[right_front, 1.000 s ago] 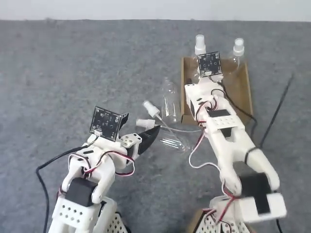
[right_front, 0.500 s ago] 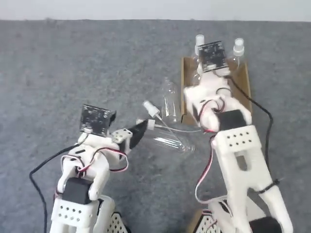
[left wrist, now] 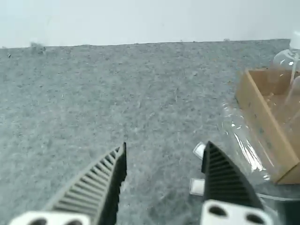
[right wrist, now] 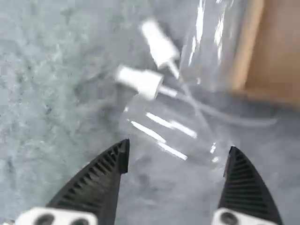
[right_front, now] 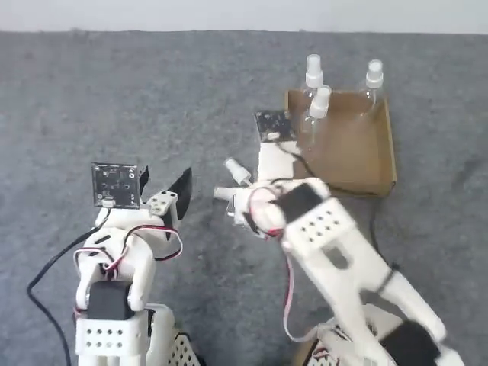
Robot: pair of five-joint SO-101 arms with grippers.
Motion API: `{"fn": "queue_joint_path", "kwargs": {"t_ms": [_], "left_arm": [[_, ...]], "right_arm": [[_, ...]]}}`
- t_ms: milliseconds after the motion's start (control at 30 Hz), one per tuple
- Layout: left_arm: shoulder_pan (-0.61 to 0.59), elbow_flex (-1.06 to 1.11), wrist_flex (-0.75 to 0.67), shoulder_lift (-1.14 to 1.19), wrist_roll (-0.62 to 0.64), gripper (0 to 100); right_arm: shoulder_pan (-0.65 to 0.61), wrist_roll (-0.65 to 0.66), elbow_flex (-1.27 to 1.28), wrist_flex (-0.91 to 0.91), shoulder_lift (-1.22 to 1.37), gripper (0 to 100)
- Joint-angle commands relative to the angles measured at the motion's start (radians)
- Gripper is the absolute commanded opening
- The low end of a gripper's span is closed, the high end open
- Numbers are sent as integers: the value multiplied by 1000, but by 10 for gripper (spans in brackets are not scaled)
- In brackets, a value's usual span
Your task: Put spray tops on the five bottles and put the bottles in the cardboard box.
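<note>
Hovering over the grey felt (right wrist: 37, 70), the right gripper (right wrist: 176, 159) stood wide open, with nothing between its ribbed black jaws.

- Directly below the gap lay a clear bottle (right wrist: 168, 136) on its side. It was uncapped, of transparent plastic, with bright glints along its wall. The jaws straddled it; contact could not be judged.
- Just ahead of the fingertips, beyond that bottle, lay the near spray top (right wrist: 140, 80), and a little farther on the far spray top (right wrist: 159, 42). Both were white and loose on the felt, each with a thin clear dip tube trailing toward the box side.
- A second clear bottle (right wrist: 211, 42) lay farther ahead and off to one side, just beside the wall of the cardboard box (right wrist: 276, 47).

The left gripper (left wrist: 165, 152) was also open, jaws well spread and holding nothing, with bare felt under the gap. The two white spray tops showed just past one of its jaws, partly hidden by it. The box stood ahead and off to that same side.

In the box, the capped bottles (right_front: 320, 107) stood upright, three in all. Each had a clear body and a white spray head, and they were grouped at the end of the box farthest from both grippers.

Any print on the left wrist's camera board (right_front: 114, 185) was too small to read.
</note>
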Motion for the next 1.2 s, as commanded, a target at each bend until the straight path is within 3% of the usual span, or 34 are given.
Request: {"fn": "queue_joint_path", "kwargs": {"t_ms": [0,300,667,733,1167], "left_arm": [[-6,-59,-2,-9,3,236],[-5,-54,-3,-9,3,236],[-5,-54,-6,-9,3,236],[-5,-54,-6,-9,3,236],[-5,-53,-6,-9,3,236]], "right_arm": [[-13,-229,-72,-39,153,263],[-5,-402,-69,-170,268,264],[-5,-416,-69,-220,102,262],[-5,-468,-68,-220,91,262],[-1,-523,-71,-358,325,260]]}}
